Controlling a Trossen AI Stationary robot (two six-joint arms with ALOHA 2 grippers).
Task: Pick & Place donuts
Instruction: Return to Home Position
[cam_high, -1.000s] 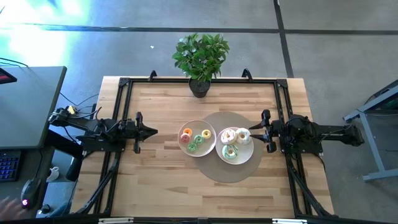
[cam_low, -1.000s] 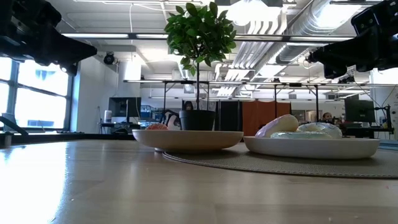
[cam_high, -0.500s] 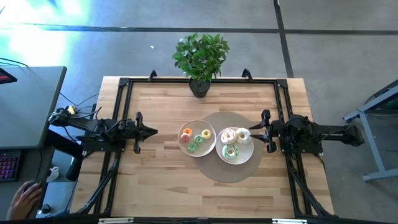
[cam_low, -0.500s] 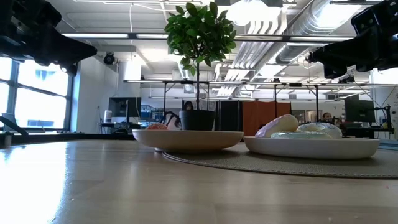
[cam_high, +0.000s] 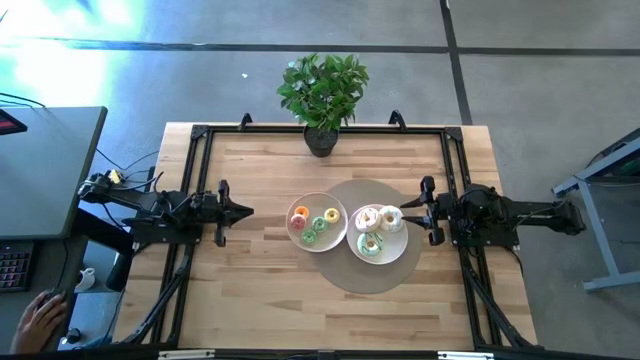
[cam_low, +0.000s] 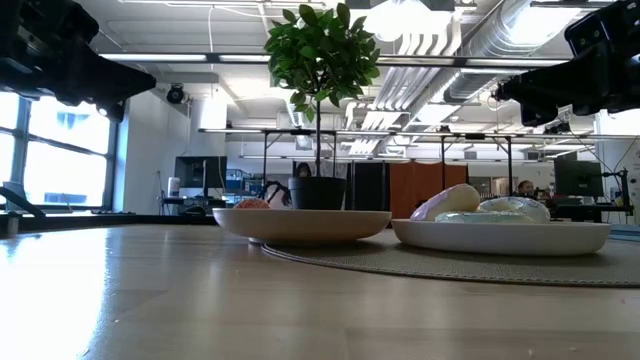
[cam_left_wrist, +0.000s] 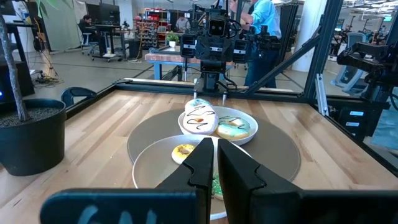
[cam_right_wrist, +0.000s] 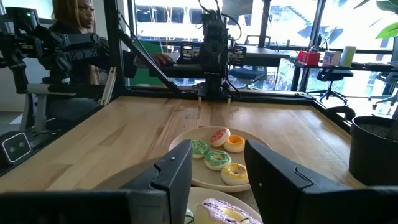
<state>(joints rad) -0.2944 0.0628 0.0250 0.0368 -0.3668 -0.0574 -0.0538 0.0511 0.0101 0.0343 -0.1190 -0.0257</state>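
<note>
- Wood tabletop (cam_high: 250, 160): small donuts (cam_high: 316, 224) lie plated well ahead of the left claw (cam_high: 248, 211), fingers pressed together, empty.
- Larger donuts (cam_high: 371, 243) sit on the plate (cam_high: 396, 246) just before the right claw (cam_high: 404, 208), spread apart, empty; this arm is nearer.
- No donut seems left loose.

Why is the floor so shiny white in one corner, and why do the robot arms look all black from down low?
High view: light glares off the floor at the upper left. Low view: bright windows and ceiling lights behind make the left arm and right arm dark shapes.
</note>
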